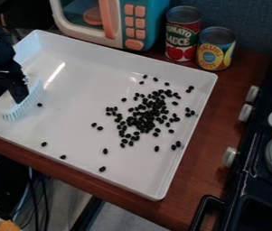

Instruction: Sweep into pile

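While low, tool (9, 95) at brush (23, 106), open or closed unclear

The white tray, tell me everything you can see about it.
The tray is shallow and rectangular, with low raised walls, rounded corners and a smooth, shiny surface, probably plastic. It lies flat on the reddish-brown counter. Small black beans lie on its floor, clustered toward the view's right, with strays elsewhere. A pale blue, bristled brush is at its left part.

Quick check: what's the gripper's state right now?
Gripper: down at the pale blue brush in the white tray; whether open or closed on it cannot be told.
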